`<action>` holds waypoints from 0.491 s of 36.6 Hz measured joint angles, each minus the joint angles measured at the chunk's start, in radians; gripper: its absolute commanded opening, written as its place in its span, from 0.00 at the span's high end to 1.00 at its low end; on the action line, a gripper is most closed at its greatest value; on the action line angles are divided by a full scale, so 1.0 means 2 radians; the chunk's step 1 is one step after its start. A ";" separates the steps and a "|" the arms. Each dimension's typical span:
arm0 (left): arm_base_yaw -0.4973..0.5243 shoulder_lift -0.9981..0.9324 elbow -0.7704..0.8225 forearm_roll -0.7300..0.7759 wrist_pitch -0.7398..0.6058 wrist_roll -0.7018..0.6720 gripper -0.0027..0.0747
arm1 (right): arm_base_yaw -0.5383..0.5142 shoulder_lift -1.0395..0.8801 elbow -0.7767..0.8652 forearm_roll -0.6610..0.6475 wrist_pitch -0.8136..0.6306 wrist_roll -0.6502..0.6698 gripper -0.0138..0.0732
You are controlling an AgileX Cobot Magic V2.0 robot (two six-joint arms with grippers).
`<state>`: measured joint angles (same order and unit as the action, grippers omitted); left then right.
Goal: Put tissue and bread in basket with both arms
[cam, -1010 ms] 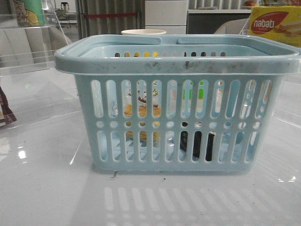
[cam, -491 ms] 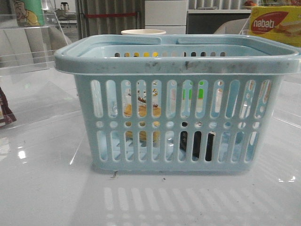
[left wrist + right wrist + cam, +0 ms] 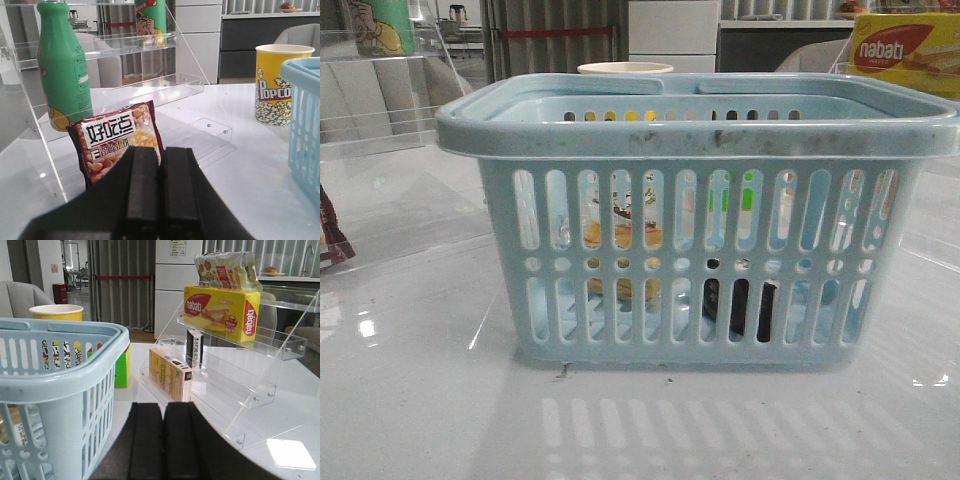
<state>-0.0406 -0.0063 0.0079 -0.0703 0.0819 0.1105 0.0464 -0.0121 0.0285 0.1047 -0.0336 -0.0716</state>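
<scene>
The light blue basket (image 3: 700, 135) fills the middle of the front view. Through its front slots I see the golden-brown bread (image 3: 620, 238) on the left side inside and the small dark tissue (image 3: 740, 308) low down to the right of it. Neither gripper shows in the front view. In the left wrist view my left gripper (image 3: 160, 150) is shut on nothing, and the basket (image 3: 305, 120) is off to one side of it. In the right wrist view my right gripper (image 3: 163, 406) is also shut and empty, beside the basket (image 3: 65, 382).
A dark red-brown snack packet (image 3: 112, 140), a green bottle (image 3: 62, 65) and a clear acrylic shelf (image 3: 150, 85) are near the left gripper. A yellow popcorn cup (image 3: 277, 82) stands behind the basket. The nabati box (image 3: 220, 312) and smaller boxes (image 3: 170, 374) sit on a clear tiered shelf (image 3: 250, 385).
</scene>
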 measured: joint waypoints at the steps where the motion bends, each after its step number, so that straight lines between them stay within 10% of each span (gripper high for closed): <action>1: 0.000 0.000 0.000 0.000 0.000 0.000 0.85 | 0.000 0.000 0.000 -0.001 0.000 0.000 0.78; 18: 0.000 0.000 0.000 0.000 0.000 0.000 0.85 | 0.000 0.000 0.000 -0.008 0.001 0.000 0.78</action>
<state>-0.0406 -0.0063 0.0079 -0.0703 0.0819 0.1105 0.0464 -0.0121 0.0285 0.0889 -0.0312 -0.0716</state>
